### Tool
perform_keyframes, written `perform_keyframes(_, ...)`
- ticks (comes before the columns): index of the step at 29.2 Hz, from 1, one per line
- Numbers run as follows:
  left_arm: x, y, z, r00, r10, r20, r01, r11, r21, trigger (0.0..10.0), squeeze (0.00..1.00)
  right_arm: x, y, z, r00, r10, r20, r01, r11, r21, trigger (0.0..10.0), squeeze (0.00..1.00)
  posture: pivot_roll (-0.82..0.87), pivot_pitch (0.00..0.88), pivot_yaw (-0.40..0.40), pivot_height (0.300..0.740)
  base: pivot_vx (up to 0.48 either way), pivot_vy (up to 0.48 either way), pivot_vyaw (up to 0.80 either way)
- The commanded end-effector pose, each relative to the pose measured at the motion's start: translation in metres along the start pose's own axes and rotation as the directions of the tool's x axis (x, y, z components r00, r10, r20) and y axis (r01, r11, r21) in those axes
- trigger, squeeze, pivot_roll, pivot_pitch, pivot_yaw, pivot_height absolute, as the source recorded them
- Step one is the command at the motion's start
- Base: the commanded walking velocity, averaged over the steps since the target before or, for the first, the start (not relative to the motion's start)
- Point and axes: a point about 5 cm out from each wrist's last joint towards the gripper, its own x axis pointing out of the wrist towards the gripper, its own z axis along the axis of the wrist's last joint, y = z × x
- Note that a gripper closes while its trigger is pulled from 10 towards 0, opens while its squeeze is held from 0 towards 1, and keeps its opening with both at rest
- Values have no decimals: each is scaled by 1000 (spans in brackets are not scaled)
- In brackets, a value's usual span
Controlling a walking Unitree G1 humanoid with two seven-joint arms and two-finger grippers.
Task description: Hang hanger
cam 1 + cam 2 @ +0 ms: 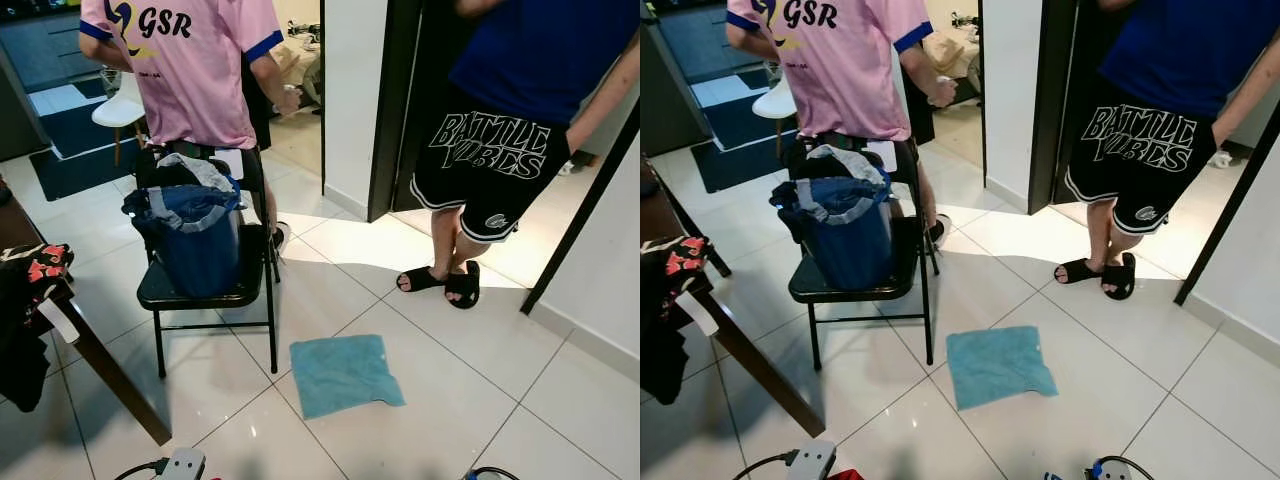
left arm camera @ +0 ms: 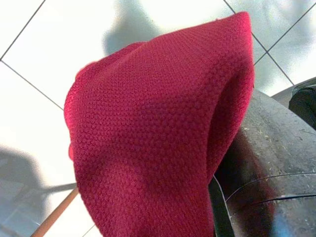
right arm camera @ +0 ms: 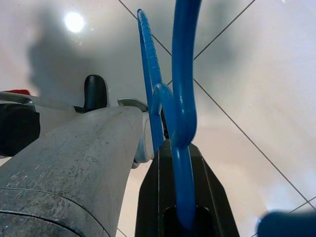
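Note:
A blue plastic hanger stands up out of my right gripper, whose black fingers are shut on its lower bar, above the white tiled floor. A red knitted cloth drapes over my left gripper and hides its fingertips; one black finger shows beside the cloth. A bit of red and a bit of blue peek in at the bottom edge of the right eye view.
A black folding chair holds a blue basket of clothes. A teal towel lies on the tiles. A wooden table with clothes stands left. Two people stand behind, by a dark door frame.

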Motion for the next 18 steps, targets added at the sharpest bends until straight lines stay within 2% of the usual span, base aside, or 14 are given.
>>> perform_keyframes(1, 0, 1, 2, 1000, 4, 6, -4, 1000, 8, 10000, 0, 0, 1, 1, 1000, 1, -4, -1, 1000, -3, 10000, 0, -14, 0, 26, 740, 0, 0, 0)
perform_keyframes(6, 0, 1, 3, 1000, 4, 7, -4, 1000, 6, 10000, 0, 0, 1, 1, 1000, -1, -5, 1, 1000, -15, 10000, 0, -22, 0, 12, 740, 0, 0, 0)
perform_keyframes(8, 1, -2, 5, 1000, 4, 15, -4, 1000, -3, 10000, 0, 0, -3, 4, 1000, -10, -7, 10, 999, -52, 10000, 0, -39, 0, -26, 740, 0, 0, 0)
perform_keyframes(15, 2, -4, 6, 1000, 2, 18, -2, 1000, -7, 10000, 0, 0, -4, 5, 1000, -17, -6, 16, 998, -67, 10000, 0, -42, 0, -32, 740, 0, 0, 0)
perform_keyframes(16, 3, -8, 8, 1000, -5, 25, 5, 1000, -10, 10000, 0, -1, -9, 8, 1000, -30, -4, 30, 995, -94, 10000, 0, -66, 0, -77, 740, 0, 0, 0)
perform_keyframes(18, 5, -12, 10, 999, -13, 30, 13, 1000, -11, 10000, 0, -2, -12, 11, 999, -41, -3, 41, 992, -116, 10000, 0, -74, 0, -88, 740, 0, 0, 0)
